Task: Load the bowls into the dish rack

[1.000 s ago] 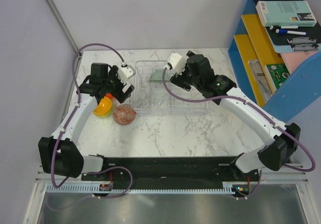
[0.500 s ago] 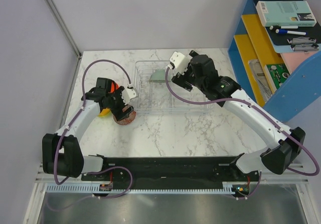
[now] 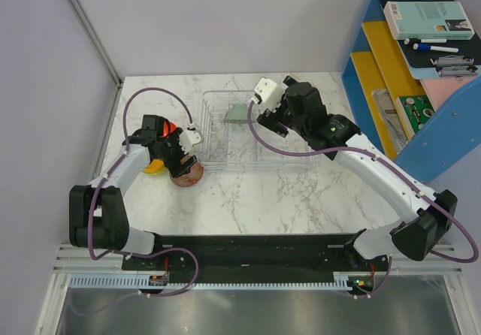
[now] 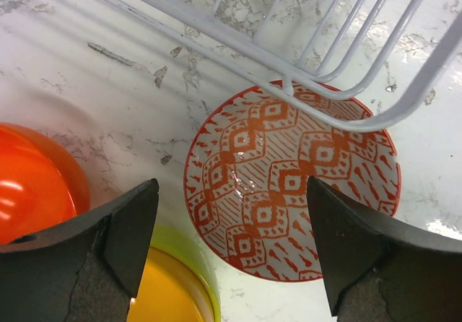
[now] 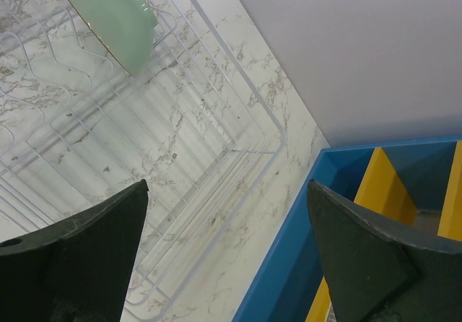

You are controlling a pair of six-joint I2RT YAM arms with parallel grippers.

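Note:
The red-patterned bowl (image 4: 289,185) lies upright on the marble, partly under the dish rack's edge (image 4: 289,55). My left gripper (image 4: 231,186) is open right above it, one finger on each side; in the top view the gripper (image 3: 183,162) covers part of the bowl (image 3: 189,173). The red-orange bowl (image 4: 29,188) and the orange-yellow bowl (image 4: 162,293), nested in the lime green one (image 4: 198,264), lie close by. The pale grey-green bowl (image 5: 112,15) stands tilted in the rack (image 5: 216,141). My right gripper (image 5: 227,185) is open and empty over the rack (image 3: 248,136).
A blue and yellow shelf unit (image 3: 391,72) with a book and pens stands at the right, close to the rack's far corner (image 5: 303,264). Grey walls close the left and back sides of the table.
My left gripper has swung from the stacked bowls toward the near side and come down over the patterned bowl. The right gripper has stayed in place over the rack.

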